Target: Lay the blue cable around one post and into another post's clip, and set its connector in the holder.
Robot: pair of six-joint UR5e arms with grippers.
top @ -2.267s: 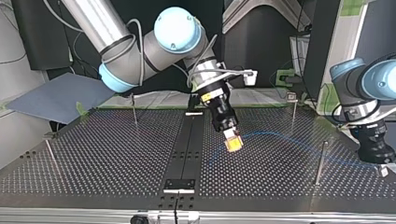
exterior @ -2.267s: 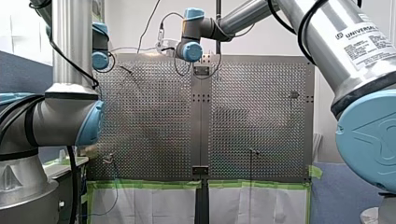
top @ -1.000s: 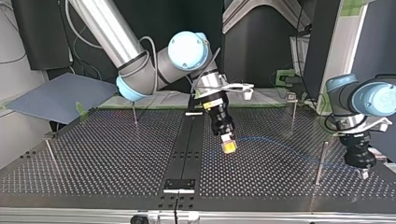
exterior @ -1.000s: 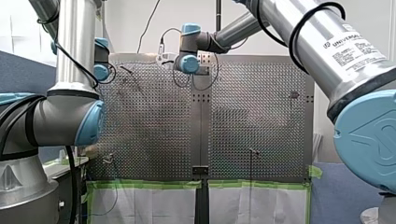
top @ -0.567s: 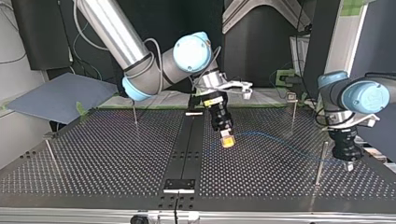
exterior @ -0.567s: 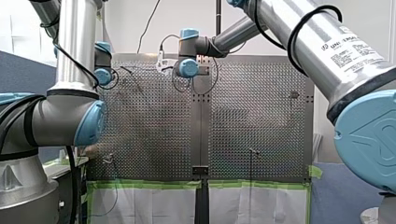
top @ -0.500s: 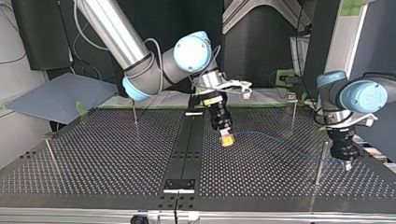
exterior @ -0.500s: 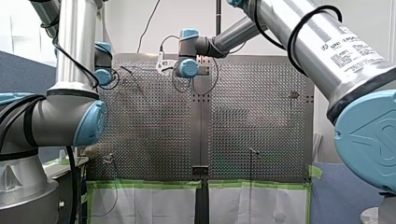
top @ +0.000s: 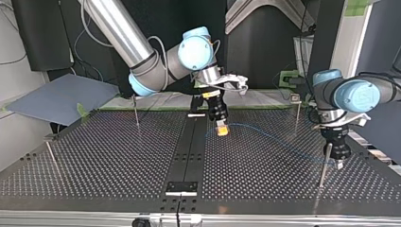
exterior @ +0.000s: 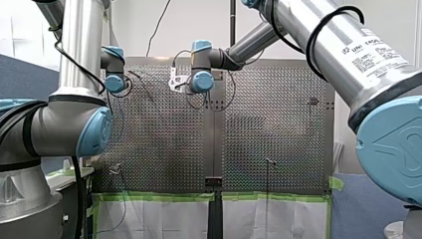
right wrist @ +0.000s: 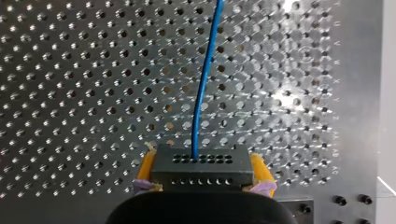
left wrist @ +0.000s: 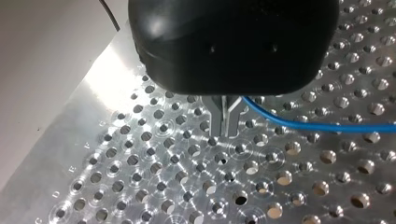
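Right gripper (top: 221,128) first: it's clamping its yellow pads on the black connector (right wrist: 201,169). Over the last couple of seconds it's been carrying that away from the middle of the table (top: 104,156) toward 12 o'clock in the top view.

Left gripper (top: 338,163) is making the bigger change. It's been sliding in from the table's 3 o'clock edge, and now it's sitting just beside the thin post (top: 324,165), at the post's 3 o'clock. Its metal fingers are pinched together in the left wrist view, and the blue cable (top: 274,139) is looking nipped between them, trailing off toward 3 o'clock there.

My read is that you're lining up the wrap around that post, with both grippers coming closer together so the cable is getting more slack.

Cable-wise, it's leaving the connector toward 12 o'clock in the right wrist view. In the top view it's arcing from the right gripper toward 4 o'clock, ending at the left gripper. I can't tell which side of the post it's passing. The other post (top: 296,111) is standing at the left gripper's 11 o'clock, and nothing's looking clipped in yet.
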